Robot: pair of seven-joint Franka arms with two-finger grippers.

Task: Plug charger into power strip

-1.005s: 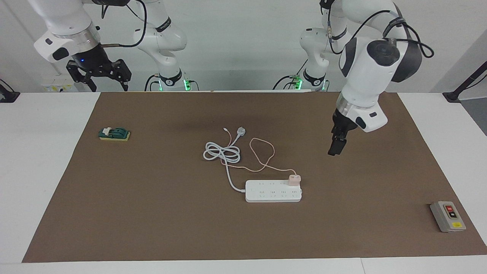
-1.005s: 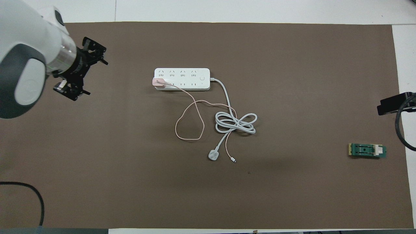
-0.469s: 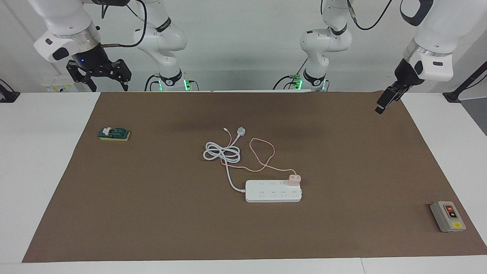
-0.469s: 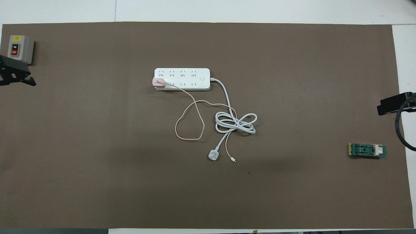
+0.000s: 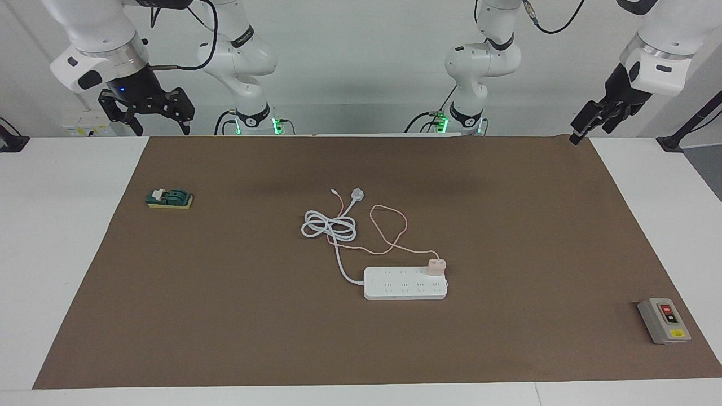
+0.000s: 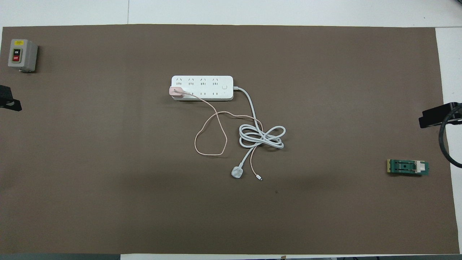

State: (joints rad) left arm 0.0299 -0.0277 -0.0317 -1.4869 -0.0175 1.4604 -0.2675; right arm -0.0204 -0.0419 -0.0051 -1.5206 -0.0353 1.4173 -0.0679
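- Both grippers hang clear of the power strip: left gripper fingers fully open, right gripper fingers spread, waiting.
- Charger sits socketed at the strip's left-arm end.
- Risk, I judge: its looped pink cable snagging would unseat it.
- Grey box reads "OFF".

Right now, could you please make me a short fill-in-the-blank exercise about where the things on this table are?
1. The charger sits plugged into the ____.
2. The charger is at the strip's end toward the ____ arm.
3. The grey box has red and ____ buttons.
4. The left claw holds ____.

Missing words: strip; left; black; nothing
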